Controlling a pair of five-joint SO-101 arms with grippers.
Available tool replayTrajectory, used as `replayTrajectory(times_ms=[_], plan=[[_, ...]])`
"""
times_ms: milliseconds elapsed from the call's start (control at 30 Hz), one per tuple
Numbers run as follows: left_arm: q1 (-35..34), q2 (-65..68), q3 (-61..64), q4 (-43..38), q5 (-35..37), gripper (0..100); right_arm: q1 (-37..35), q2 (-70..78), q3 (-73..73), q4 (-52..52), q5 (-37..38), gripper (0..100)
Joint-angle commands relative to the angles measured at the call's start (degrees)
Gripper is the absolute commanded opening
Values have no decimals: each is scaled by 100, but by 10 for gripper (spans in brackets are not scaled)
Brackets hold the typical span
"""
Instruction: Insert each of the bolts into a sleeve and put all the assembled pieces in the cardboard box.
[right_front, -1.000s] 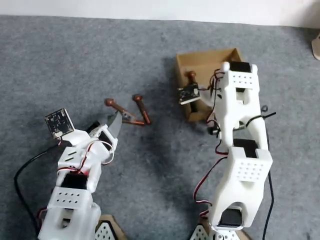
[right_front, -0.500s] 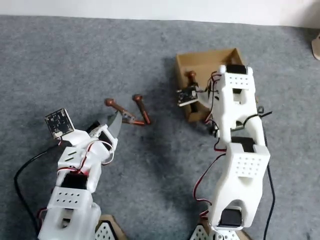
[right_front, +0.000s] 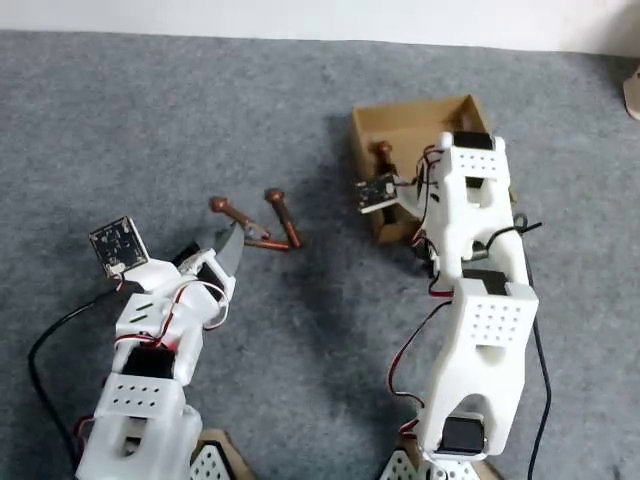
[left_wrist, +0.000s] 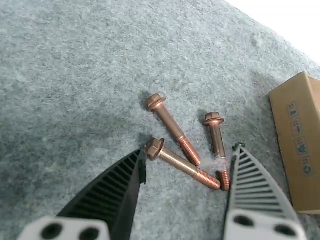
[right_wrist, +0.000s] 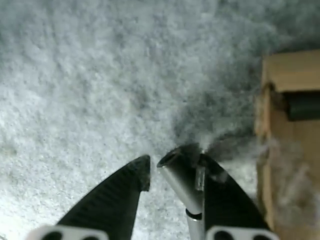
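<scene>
A grey carpeted bench (right_front: 150, 120) runs to a pale wall (right_front: 300, 15) at 12 o'clock and carries two white arms, the left arm (right_front: 150, 350) and the right arm (right_front: 480, 330). One cardboard box (right_front: 410, 125) sits at 1 o'clock with one bolt (right_front: 382, 153) inside, its 3 o'clock half under the right arm. The left hand (left_wrist: 190, 152) is part open, with three copper bolts (left_wrist: 176, 131) lying between its fingers at 9 o'clock of centre. The right hand (right_wrist: 172, 162), part open, has one grey sleeve (right_wrist: 181, 186) between its fingers just beside the box

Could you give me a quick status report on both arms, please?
Left claw open over three bolts on the carpet. Right claw by the box, open around a sleeve. Bolts bunched, tips close together.
</scene>
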Motion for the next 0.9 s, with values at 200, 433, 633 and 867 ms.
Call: replayTrajectory(times_ms=[200, 433, 633, 867], plan=[[119, -84, -40, -35, -62, 255, 171, -48, -585, 435, 255, 153], [119, -84, -40, -35, -62, 255, 171, -57, -875, 514, 923, 153], [119, -84, -48, -35, -62, 255, 189, -31, -857, 479, 958, 189], [119, -84, -48, -35, -62, 255, 356, 752, -910, 470, 1196, 190]])
